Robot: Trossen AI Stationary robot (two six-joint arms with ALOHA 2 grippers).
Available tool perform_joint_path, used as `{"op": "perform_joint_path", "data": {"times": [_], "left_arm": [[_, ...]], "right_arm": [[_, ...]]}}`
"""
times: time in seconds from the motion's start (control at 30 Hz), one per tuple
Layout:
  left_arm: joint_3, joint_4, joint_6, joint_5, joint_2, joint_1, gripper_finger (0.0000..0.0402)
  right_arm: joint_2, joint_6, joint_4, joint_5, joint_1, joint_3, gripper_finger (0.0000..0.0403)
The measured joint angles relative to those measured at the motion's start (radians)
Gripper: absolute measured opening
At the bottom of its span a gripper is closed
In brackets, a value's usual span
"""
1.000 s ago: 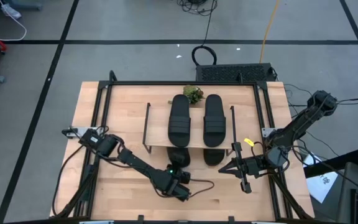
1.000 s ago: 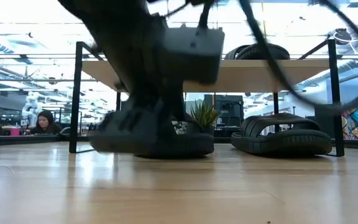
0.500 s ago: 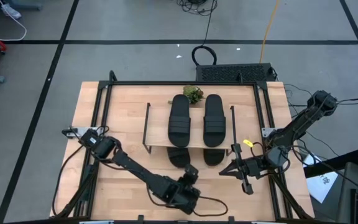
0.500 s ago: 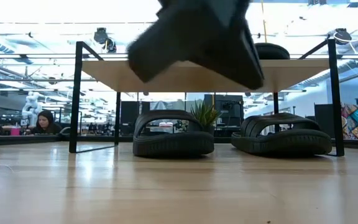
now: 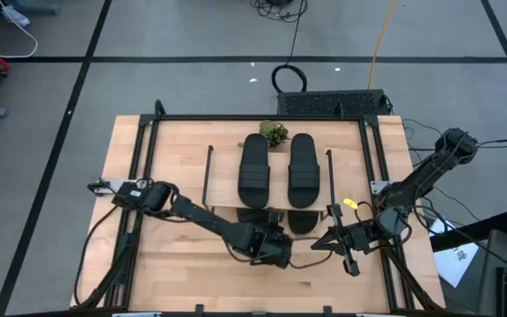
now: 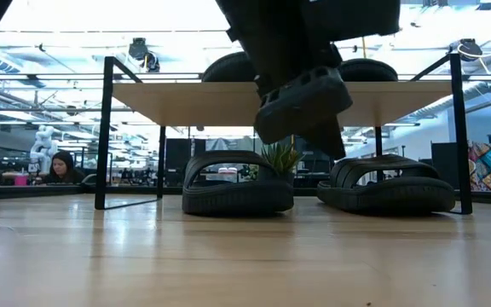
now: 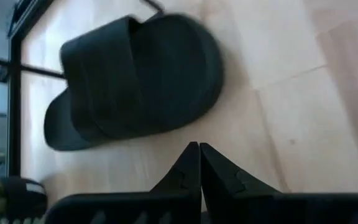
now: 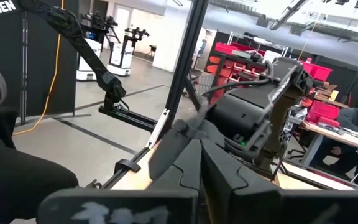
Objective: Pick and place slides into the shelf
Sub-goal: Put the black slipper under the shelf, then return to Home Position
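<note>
Ribbed black slides (image 5: 255, 167) are sitting on the light wood shelf (image 5: 227, 198); left gripper (image 5: 280, 249), now closed empty, has moved centre-frame; right gripper (image 5: 324, 239) is staying closed.

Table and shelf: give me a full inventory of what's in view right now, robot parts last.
slides: four, black; two on the shelf's top board, two on the table under it.
shelf: one, light wood top with black wire frame; mid-table.
plant: one, green; behind the shelf.
table: one, light wood with black frame.
people: three, in the room beyond.
left gripper: shut, empty, in front of the shelf.
right gripper: shut, waiting at the table's right.
</note>
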Motion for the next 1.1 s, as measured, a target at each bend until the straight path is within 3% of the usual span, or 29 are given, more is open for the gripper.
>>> {"op": "perform_joint_path", "data": {"times": [0.57, 0.83, 1.1], "left_arm": [[-0.003, -0.117, -0.108, 0.100, 0.034, 0.016, 0.0000], [-0.011, -0.128, 0.020, -0.139, 0.101, -0.056, 0.0000], [-0.006, -0.176, -0.031, -0.246, 0.100, -0.086, 0.0000]], "right_arm": [[0.000, -0.011, 0.007, 0.000, 0.000, 0.000, 0.0002], [0.000, -0.010, 0.008, 0.000, 0.000, 0.000, 0.0002], [0.000, -0.011, 0.008, 0.000, 0.000, 0.000, 0.0002]]}}
